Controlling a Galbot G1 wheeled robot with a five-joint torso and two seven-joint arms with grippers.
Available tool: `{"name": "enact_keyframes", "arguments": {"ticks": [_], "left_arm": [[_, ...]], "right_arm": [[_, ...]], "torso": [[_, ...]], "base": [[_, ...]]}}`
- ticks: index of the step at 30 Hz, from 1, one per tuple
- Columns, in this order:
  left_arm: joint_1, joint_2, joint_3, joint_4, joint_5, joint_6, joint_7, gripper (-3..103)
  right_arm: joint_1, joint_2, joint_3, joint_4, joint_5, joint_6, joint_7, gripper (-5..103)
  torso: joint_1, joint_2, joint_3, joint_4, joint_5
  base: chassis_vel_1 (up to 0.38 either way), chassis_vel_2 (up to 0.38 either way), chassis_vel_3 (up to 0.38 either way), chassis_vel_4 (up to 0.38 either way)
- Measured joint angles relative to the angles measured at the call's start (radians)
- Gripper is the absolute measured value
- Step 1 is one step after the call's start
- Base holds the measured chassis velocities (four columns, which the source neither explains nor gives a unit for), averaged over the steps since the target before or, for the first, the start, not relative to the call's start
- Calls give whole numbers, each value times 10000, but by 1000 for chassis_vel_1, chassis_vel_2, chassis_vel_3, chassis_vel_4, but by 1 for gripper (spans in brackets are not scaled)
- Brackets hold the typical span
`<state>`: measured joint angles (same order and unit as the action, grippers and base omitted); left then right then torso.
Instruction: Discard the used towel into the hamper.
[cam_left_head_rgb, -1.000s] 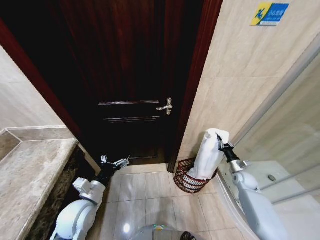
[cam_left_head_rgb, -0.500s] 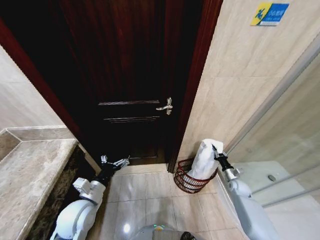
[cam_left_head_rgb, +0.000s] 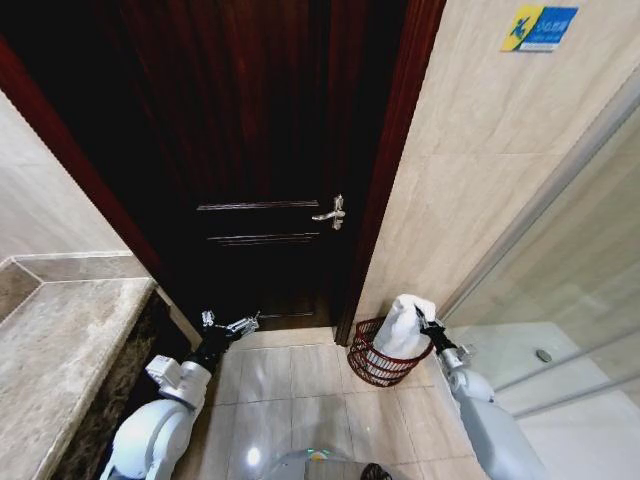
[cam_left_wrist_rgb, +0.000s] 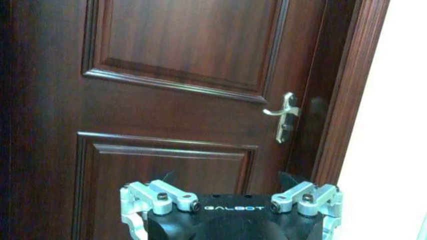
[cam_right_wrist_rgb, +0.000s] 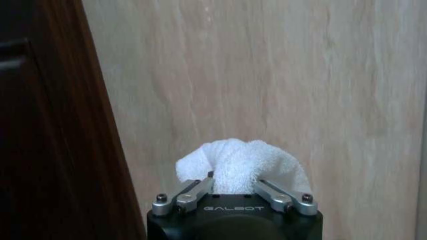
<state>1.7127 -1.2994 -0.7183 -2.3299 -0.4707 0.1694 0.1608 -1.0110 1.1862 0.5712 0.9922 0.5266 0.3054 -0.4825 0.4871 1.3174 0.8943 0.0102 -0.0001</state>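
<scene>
The white towel (cam_left_head_rgb: 405, 326) hangs bunched from my right gripper (cam_left_head_rgb: 422, 315), which is shut on its top edge. The towel's lower part sits inside the hamper (cam_left_head_rgb: 372, 363), a dark reddish-brown wire basket on the floor by the door frame. In the right wrist view the towel (cam_right_wrist_rgb: 241, 164) bulges out between the fingers (cam_right_wrist_rgb: 193, 192). My left gripper (cam_left_head_rgb: 232, 322) is held low at the left, above the floor in front of the door, and is open with nothing in it; in the left wrist view its fingers (cam_left_wrist_rgb: 143, 196) are spread wide.
A dark wooden door (cam_left_head_rgb: 260, 150) with a metal handle (cam_left_head_rgb: 332, 212) stands shut ahead. A beige tiled wall (cam_left_head_rgb: 480, 150) rises behind the hamper. A stone counter (cam_left_head_rgb: 60, 340) lies at the left, and a glass shower panel (cam_left_head_rgb: 570, 270) at the right.
My right gripper has come down and slightly left with the towel, so more of the towel now sits in the hamper. The left arm has not moved.
</scene>
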Motion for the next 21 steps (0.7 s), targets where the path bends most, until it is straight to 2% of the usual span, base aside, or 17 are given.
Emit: {"name": "enact_keyframes", "arguments": {"ticks": [7,21], "left_arm": [[0,0,0,0,0,0,0,100],[0,0,0,0,0,0,0,100]], "right_arm": [[179,53,-103,-688,76,-567,-23,7],[1361,365,21,-3136,-394,-866,-238,7]], "torso": [[0,0,0,-1,-1],[2,0,0,0,0]], "base": [[0,0,0,0],[0,0,0,0]]}}
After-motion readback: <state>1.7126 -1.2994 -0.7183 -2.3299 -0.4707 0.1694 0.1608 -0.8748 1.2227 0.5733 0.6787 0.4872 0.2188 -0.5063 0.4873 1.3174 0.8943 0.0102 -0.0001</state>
